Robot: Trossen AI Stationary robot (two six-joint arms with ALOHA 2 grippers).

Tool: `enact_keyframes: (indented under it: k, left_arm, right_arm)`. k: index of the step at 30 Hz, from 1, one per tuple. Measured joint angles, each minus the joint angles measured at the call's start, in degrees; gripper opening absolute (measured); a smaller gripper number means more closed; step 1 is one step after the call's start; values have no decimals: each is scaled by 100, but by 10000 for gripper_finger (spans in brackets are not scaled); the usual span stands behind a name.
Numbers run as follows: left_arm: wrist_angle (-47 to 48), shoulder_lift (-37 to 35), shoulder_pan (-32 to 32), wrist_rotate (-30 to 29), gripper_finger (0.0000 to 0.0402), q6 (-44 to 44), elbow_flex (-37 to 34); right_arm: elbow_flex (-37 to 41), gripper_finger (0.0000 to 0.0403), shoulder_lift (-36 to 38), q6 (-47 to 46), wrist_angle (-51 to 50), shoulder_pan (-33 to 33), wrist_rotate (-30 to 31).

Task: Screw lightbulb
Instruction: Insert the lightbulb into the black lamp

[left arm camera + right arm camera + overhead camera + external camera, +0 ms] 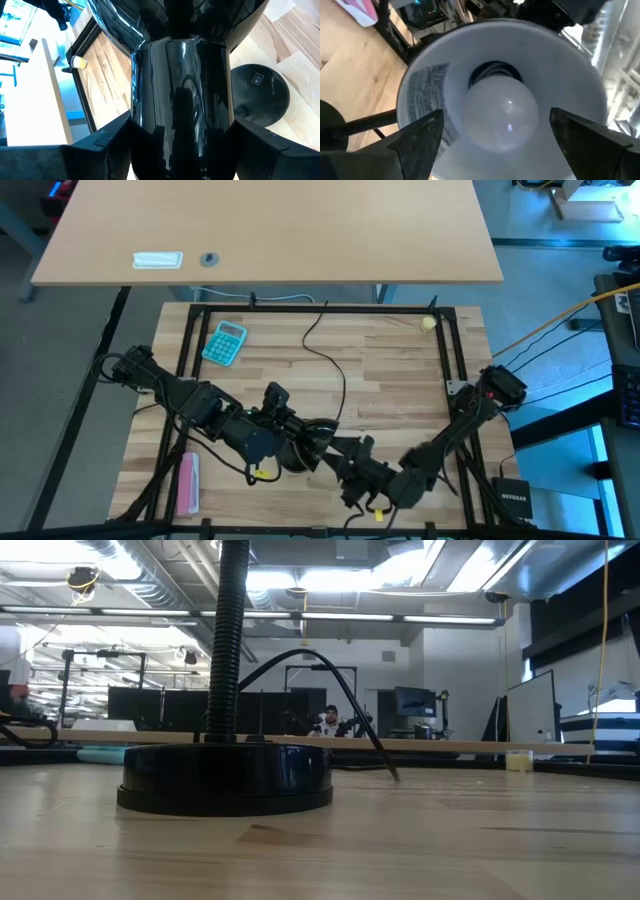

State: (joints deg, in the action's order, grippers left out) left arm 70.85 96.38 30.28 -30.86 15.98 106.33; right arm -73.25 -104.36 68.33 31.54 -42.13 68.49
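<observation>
A black desk lamp stands by its round base point(225, 775) on the wooden table, and its ribbed gooseneck point(228, 640) rises out of the low view. My left gripper point(180, 125) is shut on the lamp's glossy black shade point(180, 75) near the table's front middle point(285, 442). The white frosted lightbulb point(501, 117) sits in the socket inside the shade's white bowl point(435, 75). My right gripper point(496, 120) faces the shade's mouth, level and open. Its fingers stand on either side of the bulb, apart from it point(345, 452). My left gripper pinches the shade's narrow neck point(145, 115), behind the flare, between its two fingers point(107, 140), one on each side. The fingers lie across the neck and slant down from the table's left. The shade is held clear above the table, its mouth turned toward my right gripper.
A teal calculator point(224, 343) lies at the back left and a small yellow cylinder point(428, 323) at the back right corner. A pink object point(189, 483) lies at the front left. The lamp's black cord point(335, 370) runs across the middle. A person point(328, 720) sits far behind.
</observation>
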Motion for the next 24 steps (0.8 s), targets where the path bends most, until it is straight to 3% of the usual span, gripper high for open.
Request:
enact_keyframes:
  k: [16,24]
  left_arm:
    - [9,0,-2,-19,249,-68,-1]
    - [3,0,-2,-21,249,-51,1]
  right_arm:
    - [0,356,-2,263,-3,364,-461]
    - [0,261,-2,92,11,363,-465]
